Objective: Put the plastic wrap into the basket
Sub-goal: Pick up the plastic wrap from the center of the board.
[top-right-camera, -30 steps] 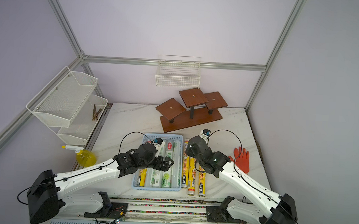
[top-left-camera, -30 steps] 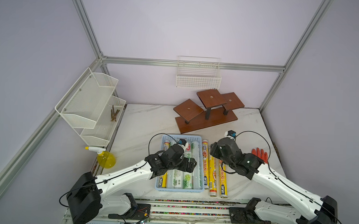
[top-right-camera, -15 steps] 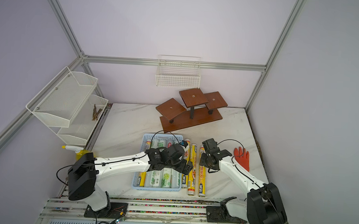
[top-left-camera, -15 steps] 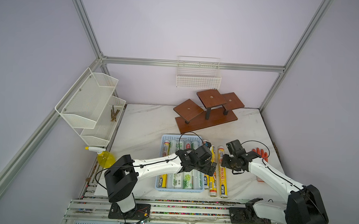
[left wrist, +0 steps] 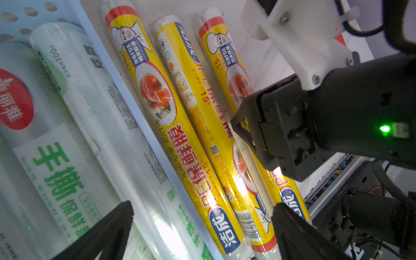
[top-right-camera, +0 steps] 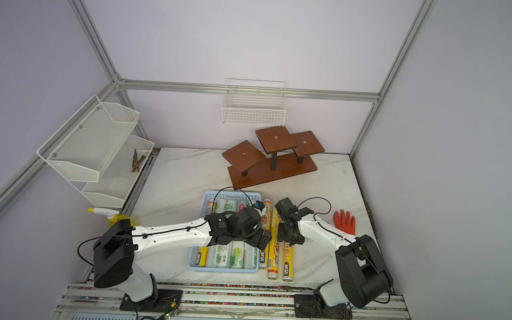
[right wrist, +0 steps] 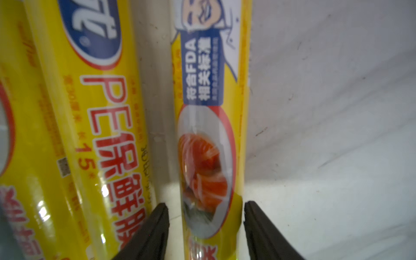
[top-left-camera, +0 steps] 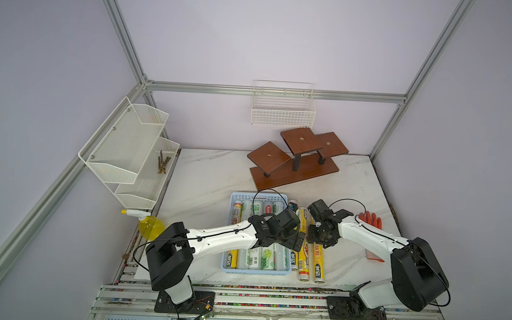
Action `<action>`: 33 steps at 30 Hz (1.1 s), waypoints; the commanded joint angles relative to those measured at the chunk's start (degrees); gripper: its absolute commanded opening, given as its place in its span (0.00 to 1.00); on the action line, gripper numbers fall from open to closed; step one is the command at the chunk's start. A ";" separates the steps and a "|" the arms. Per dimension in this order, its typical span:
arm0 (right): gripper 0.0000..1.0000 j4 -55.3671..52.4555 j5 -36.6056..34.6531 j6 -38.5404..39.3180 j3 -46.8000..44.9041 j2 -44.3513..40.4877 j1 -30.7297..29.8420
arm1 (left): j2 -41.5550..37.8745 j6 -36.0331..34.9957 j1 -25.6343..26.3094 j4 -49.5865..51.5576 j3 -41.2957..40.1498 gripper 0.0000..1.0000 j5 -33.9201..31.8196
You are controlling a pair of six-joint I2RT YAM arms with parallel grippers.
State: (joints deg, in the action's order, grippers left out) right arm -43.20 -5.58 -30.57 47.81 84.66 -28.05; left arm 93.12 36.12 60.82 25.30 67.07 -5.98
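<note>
The light blue basket (top-left-camera: pixel 255 271) (top-right-camera: pixel 222 268) holds several plastic wrap rolls, whitish with green print (top-left-camera: pixel 261 259) and one yellow. Three yellow rolls lie on the table along its right side; the outermost (top-left-camera: pixel 319 265) (top-right-camera: pixel 288 263) is farthest from it. My right gripper (top-left-camera: pixel 318 239) (right wrist: pixel 204 203) is low over that outermost roll (right wrist: pixel 207 157), open, one finger on each side with a small gap to it. My left gripper (top-left-camera: pixel 292 244) (left wrist: pixel 202 204) hovers wide open above the basket's right wall (left wrist: pixel 126 99) and the two nearer yellow rolls (left wrist: pixel 157 101), holding nothing.
A red rubber glove (top-left-camera: pixel 370 221) lies beneath my right forearm. A brown wooden stepped stand (top-left-camera: pixel 293 165) sits behind the basket. A yellow spray bottle (top-left-camera: pixel 150 226) stands at the table's left edge under a white mesh shelf (top-left-camera: pixel 128 154). A white wire basket (top-left-camera: pixel 283 108) hangs on the back wall.
My left gripper has moved right, from over the basket to its right wall and the loose yellow rolls. My right gripper has come down onto the outermost yellow roll.
</note>
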 commanded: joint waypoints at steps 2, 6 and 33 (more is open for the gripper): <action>0.57 -1.05 -1.85 0.75 0.73 1.76 -0.47 | -2.91 -1.50 -0.08 -1.11 -0.45 1.00 -1.66; 0.55 0.76 -0.39 1.20 -0.24 2.74 -0.44 | -2.79 -1.88 -0.08 -1.10 -0.31 1.00 -1.59; 0.36 -3.81 -9.81 -1.70 2.52 -6.06 0.38 | -4.28 -1.01 -0.08 -3.22 -2.58 1.00 -2.08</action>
State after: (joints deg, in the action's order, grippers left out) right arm -44.84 -13.26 -31.90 48.49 80.40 -27.90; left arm 91.90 35.31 60.82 23.94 65.67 -6.79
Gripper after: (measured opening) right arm 0.439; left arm 0.997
